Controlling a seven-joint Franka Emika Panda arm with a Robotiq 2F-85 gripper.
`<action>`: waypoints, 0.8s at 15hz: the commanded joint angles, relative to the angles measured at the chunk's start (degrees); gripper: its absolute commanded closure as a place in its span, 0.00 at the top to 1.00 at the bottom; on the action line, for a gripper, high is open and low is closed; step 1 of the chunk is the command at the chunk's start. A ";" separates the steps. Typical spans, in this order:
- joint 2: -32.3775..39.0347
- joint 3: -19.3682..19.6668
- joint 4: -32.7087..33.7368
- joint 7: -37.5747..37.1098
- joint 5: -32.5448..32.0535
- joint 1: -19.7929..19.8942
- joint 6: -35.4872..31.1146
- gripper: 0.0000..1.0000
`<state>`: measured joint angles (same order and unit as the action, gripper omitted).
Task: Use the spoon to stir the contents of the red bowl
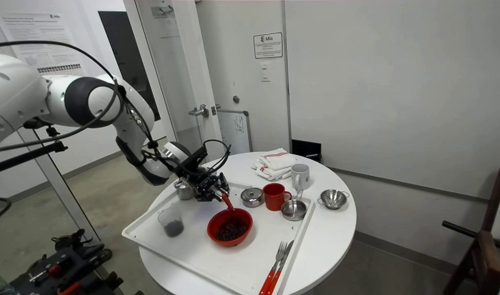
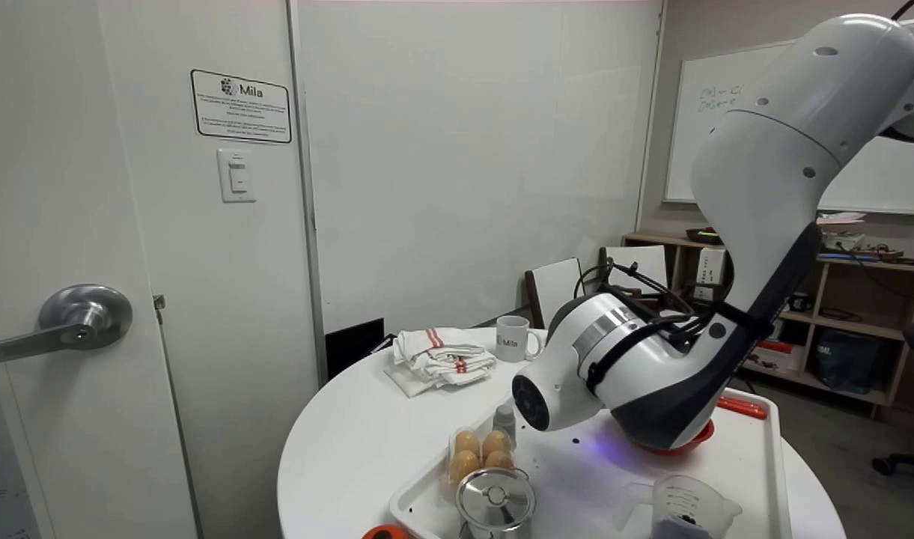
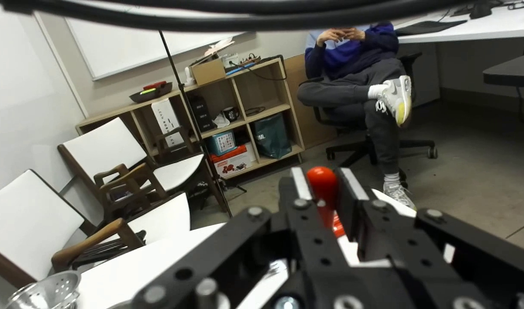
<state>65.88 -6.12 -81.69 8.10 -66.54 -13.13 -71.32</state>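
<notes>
The red bowl (image 1: 229,242) with dark contents stands on the white tray. In an exterior view only a bit of the bowl (image 2: 694,442) shows behind the arm. My gripper (image 1: 222,194) is at the bowl's far rim, shut on the orange-red handle of the spoon (image 1: 228,202). The handle slants down to the rim; the spoon's head cannot be made out. In the wrist view the rounded end of the spoon handle (image 3: 323,184) sits between the fingertips of the gripper (image 3: 325,178). The arm hides the gripper in the exterior view that shows the eggs.
The tray (image 1: 184,256) also bears a measuring cup (image 1: 171,221), a lidded pot (image 1: 252,197), a red cup (image 1: 274,196), a metal pan (image 1: 293,210), a fork (image 1: 277,262), a knife and eggs (image 2: 480,453). A mug (image 1: 300,176), towels (image 1: 276,164) and colander (image 1: 333,199) stand beyond.
</notes>
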 commanded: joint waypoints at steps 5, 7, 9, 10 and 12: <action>-4.62 -2.35 -4.10 -0.59 1.49 -0.43 -2.89 0.05; -5.40 -2.63 -6.48 -1.24 3.12 0.43 -3.58 0.05; -6.10 -2.73 -9.07 -1.94 5.17 1.48 -4.33 0.05; -6.12 -2.65 -10.11 -2.26 6.15 2.02 -4.56 0.05; -6.10 -2.21 -12.01 -3.01 7.77 3.06 -4.71 0.05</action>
<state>62.29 -8.13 -88.47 6.87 -61.01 -12.10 -74.48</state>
